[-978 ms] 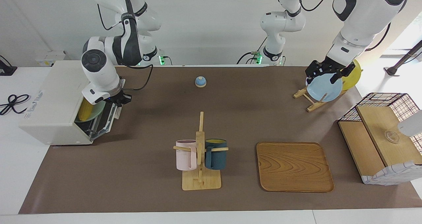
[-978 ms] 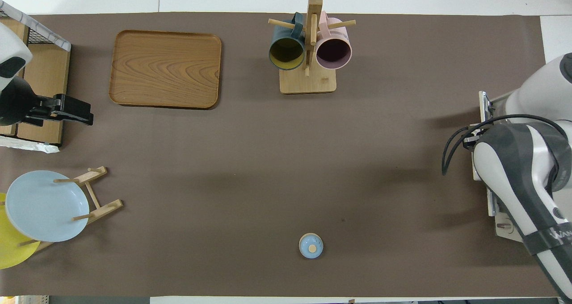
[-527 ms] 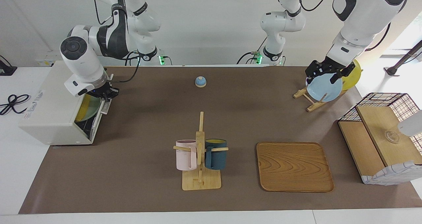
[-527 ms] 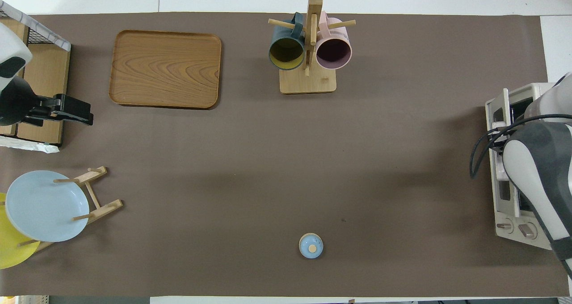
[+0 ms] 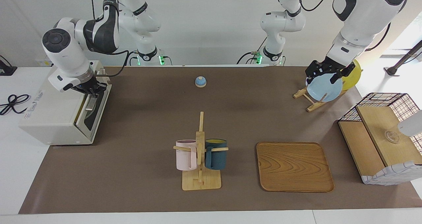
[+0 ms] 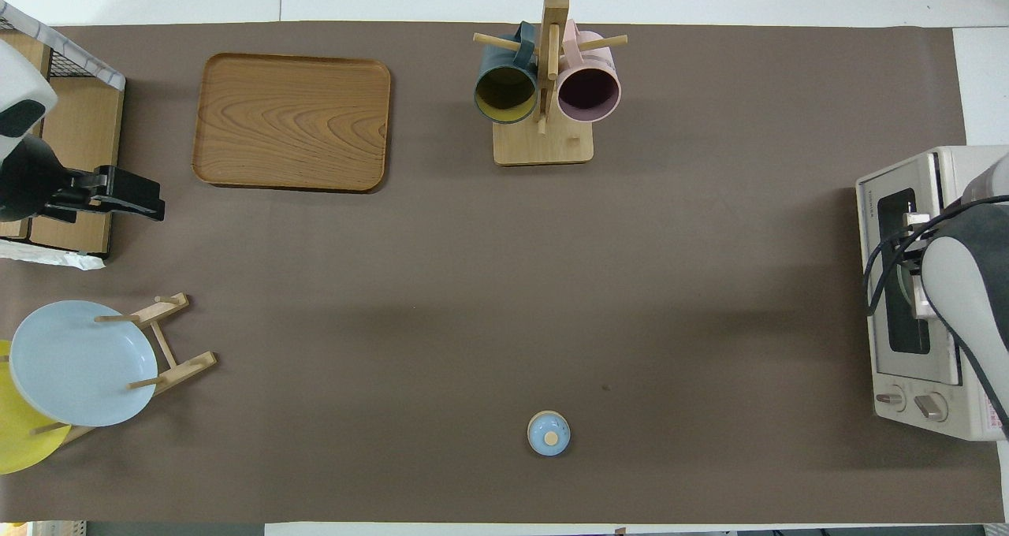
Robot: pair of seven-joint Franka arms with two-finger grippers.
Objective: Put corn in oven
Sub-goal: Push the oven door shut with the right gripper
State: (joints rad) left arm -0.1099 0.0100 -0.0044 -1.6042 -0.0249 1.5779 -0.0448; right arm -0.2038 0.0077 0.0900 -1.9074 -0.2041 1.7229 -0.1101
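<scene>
The door of the oven had been brought from partly open, a second earlier, to almost fully shut. In that earlier picture the corn was seen lying on a mint-green plate inside the open oven. Half a second later only the plate showed through the narrowing gap. In the present moment the plate's rim was still faintly seen through the glass: the dark glass door stood closed or very nearly closed, and the corn was judged to be inside the oven, at the right arm's end of the table. From this it was judged that the task was almost finished, and that only the last pressing of the door and the release of the handle remained.

The right gripper was placed at the upper edge of the door, at the metal handle. Its fingers were hidden by the wrist and by the door, so it could not be told whether the jaws were open or closed on the handle. Contact with the door seemed likely, but this was only a judgement.

The left gripper was held high near the wooden shelf, at the left arm's end of the table. It waited there and held nothing that could be seen. How far its jaws were open could not be told.
</scene>
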